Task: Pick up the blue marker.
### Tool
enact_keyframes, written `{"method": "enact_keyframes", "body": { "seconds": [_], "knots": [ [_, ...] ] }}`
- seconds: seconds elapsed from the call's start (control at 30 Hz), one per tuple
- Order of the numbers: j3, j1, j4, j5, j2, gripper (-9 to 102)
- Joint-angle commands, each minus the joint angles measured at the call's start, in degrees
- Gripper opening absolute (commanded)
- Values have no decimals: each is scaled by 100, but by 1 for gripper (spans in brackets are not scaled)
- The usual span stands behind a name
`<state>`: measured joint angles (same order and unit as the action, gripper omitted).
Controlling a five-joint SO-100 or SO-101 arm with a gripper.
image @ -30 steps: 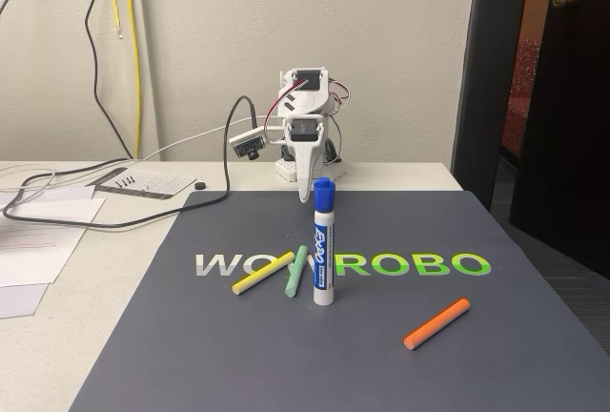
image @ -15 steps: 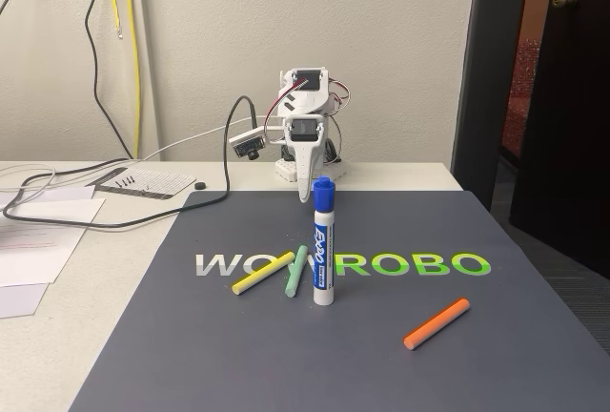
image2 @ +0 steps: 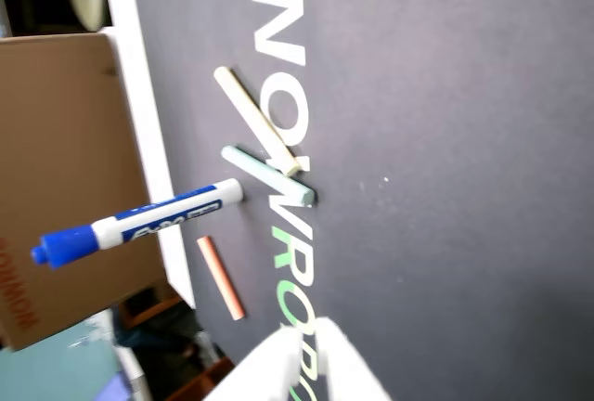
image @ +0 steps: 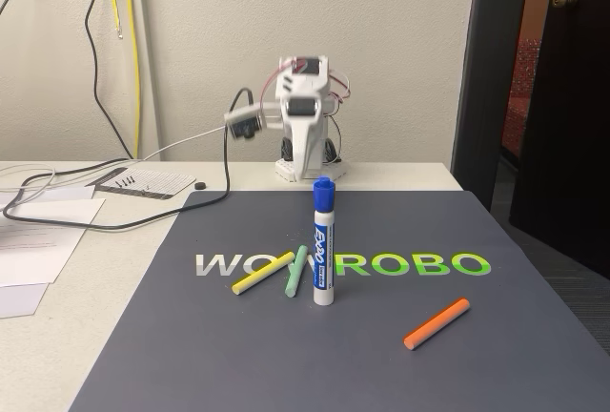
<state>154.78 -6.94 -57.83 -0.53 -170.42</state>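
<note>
The blue marker (image: 324, 242) stands upright on its flat end, blue cap on top, on the dark grey mat (image: 477, 355) in the fixed view. It stands just on the camera's side of the mat's printed lettering (image: 419, 264), hiding part of the middle letters in that view. Just to the marker's left in that view, the pale-green stick (image: 296, 271) lies flat on the mat, close to the marker's foot but not clearly touching it. The yellow stick (image: 262, 273) lies just beyond the green one, farther left of the marker; in the wrist view the yellow stick (image2: 252, 119) meets the green one (image2: 267, 174) at one end. The orange stick (image: 437, 323) lies apart, to the marker's right and nearer the camera.

The white arm (image: 303, 126) rises behind the marker, beyond the mat's far edge, blurred in the fixed view and well apart from the marker. In the wrist view the gripper (image2: 308, 338) enters from the bottom edge; its two white fingertips (image2: 345, 355) sit close together with only a narrow slit between them, holding nothing. There the marker (image2: 139, 225) reaches past the mat's edge in front of a brown cardboard box (image2: 65, 160).
</note>
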Motion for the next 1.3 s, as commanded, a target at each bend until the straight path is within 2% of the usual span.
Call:
{"method": "enact_keyframes", "body": {
  "seconds": [0.0,0.13,0.2,0.27,0.43,0.6,0.77,0.9,1.1,1.27],
  "knots": [
    [-1907,-141,-334,-457,1854,0],
    [-2619,-272,-220,-976,2303,0],
    [-2575,-281,404,-1345,2232,0],
    [-2558,-378,1081,-2162,2285,0],
    [-3023,-563,2443,-4184,3744,0],
    [-3067,-466,4104,-5194,5063,0],
    [-2355,-448,6100,-6003,5906,0],
    [-2136,-413,6820,-6381,6346,0],
    [-1397,-396,8991,-7040,7392,1],
    [-1327,-360,10292,-7576,8473,11]
  ]
}}
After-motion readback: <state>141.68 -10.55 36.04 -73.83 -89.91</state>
